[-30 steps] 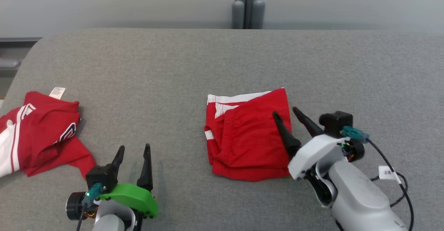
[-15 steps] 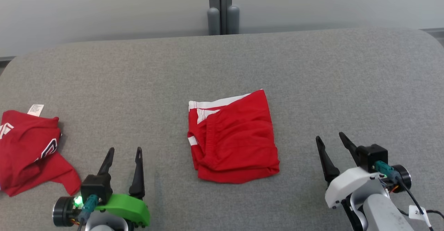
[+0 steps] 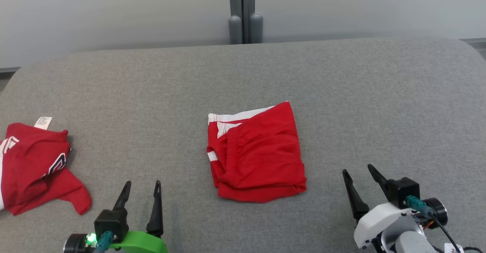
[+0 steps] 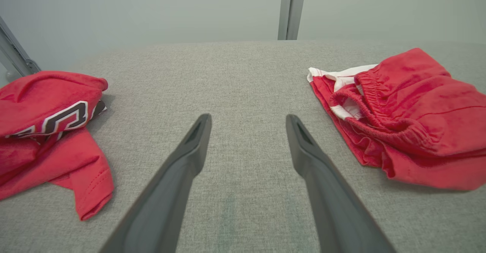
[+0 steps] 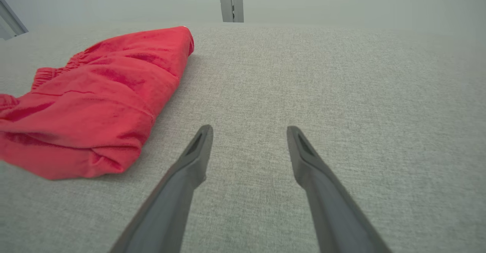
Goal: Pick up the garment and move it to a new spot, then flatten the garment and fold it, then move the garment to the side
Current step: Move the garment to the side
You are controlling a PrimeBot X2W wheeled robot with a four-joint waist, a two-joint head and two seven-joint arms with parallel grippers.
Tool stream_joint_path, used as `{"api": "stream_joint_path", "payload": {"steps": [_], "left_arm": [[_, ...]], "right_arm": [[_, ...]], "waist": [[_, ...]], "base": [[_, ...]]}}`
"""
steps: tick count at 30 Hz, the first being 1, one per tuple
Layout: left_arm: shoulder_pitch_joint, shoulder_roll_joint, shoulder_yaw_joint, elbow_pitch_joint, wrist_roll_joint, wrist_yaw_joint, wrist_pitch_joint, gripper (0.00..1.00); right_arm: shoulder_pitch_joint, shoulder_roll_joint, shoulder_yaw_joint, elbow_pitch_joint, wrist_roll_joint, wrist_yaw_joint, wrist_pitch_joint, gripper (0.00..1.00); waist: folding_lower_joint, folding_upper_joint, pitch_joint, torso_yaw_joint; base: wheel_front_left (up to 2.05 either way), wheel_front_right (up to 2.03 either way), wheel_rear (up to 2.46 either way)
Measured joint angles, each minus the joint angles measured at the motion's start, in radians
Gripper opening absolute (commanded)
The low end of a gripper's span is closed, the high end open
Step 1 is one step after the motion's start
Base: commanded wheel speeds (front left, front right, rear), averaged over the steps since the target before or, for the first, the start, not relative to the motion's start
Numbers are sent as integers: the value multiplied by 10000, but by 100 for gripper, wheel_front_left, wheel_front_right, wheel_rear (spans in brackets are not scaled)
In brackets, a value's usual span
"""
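- The red jersey garment (image 3: 36, 169), with white dark-outlined lettering and a white striped sleeve edge, is seen crumpled in a heap at the far left of the grey fabric-covered surface (image 3: 341, 93). It is partly cut off by the head view's left edge.
- A small white label (image 3: 43, 122) is seen sticking out at its far edge.
- In the left wrist view, the garment (image 4: 49, 131) is found left of the fingers. The lettering is turned toward the camera and one red flap is trailed toward the near side.
- The garment is not held or touched by either gripper.
- The left gripper (image 3: 142, 183), dark-fingered on a green mount, is seen near the garment's right flap but apart from it. Its jaws are spread wide and nothing is gripped.
- In its own wrist view, bare grey cloth is seen between the fingers of the left gripper (image 4: 247, 117).
- The right gripper (image 3: 357, 169), dark-fingered on a white mount, is placed at the lower right, well apart from the garment. Its jaws are also spread wide and are empty.
- In its own wrist view, the right gripper (image 5: 249, 128) is shown over bare surface.
- A folded red piece (image 3: 258, 154) with an elastic waistband and narrow white edging is laid mid-surface, between the two grippers and touched by neither.
- A pale grey wall (image 3: 114, 13) and a grey vertical post (image 3: 245, 10) are seen behind the surface.
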Motion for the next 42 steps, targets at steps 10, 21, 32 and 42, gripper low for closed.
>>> {"api": "stream_joint_path", "payload": {"steps": [10,21,32,42], "left_arm": [[-599,-2,-531,-213,-460,-75,0,100],[-1302,0,-1043,-301,-796,-127,0,100],[-1289,4,-926,-466,-746,-140,0,100],[-1203,142,-1672,-842,-616,-140,0,100]], "right_arm": [[-2359,13,1511,771,999,2,-2,100],[-4384,27,1868,3624,1687,0,-13,62],[-4154,29,1256,3382,1996,2,-13,0],[-3095,25,1363,2522,2234,6,-25,0]], "waist": [[0,0,613,310],[0,0,1509,1227],[0,0,2000,1123],[0,0,1930,-876]], "base": [[0,0,0],[0,0,0],[0,0,0],[0,0,0]]}}
